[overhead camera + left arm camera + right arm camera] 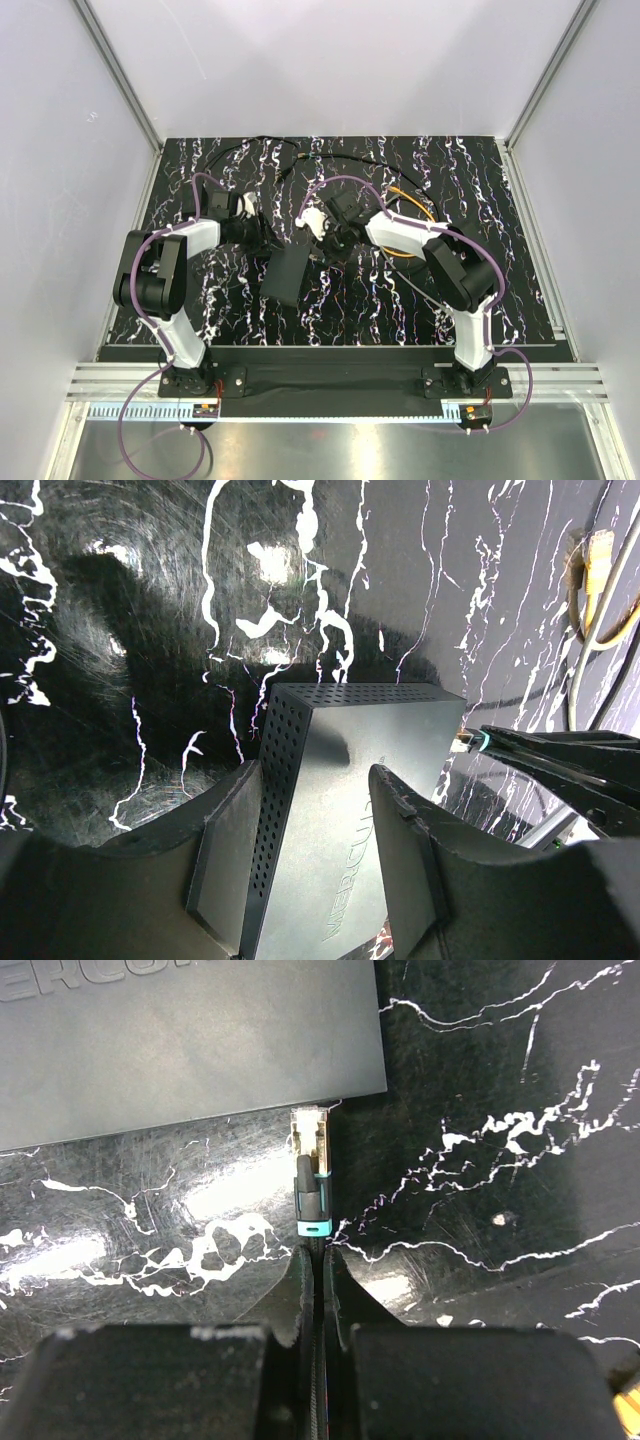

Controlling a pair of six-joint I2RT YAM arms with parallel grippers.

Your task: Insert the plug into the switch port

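The switch is a flat matte-black box with a perforated thin side, seen also in the top view. My left gripper is shut on it, one finger against the perforated side and the other finger over the lettered face. The plug, clear-tipped with a teal-banded boot, points at the box's near edge, just short of its right corner. My right gripper is shut on the cord right behind the plug. The switch port itself is hidden.
A yellow cable loops behind the right arm, its yellow end showing in the left wrist view. Thin black cords lie at the back of the marbled black mat. The black switch sits between the grippers.
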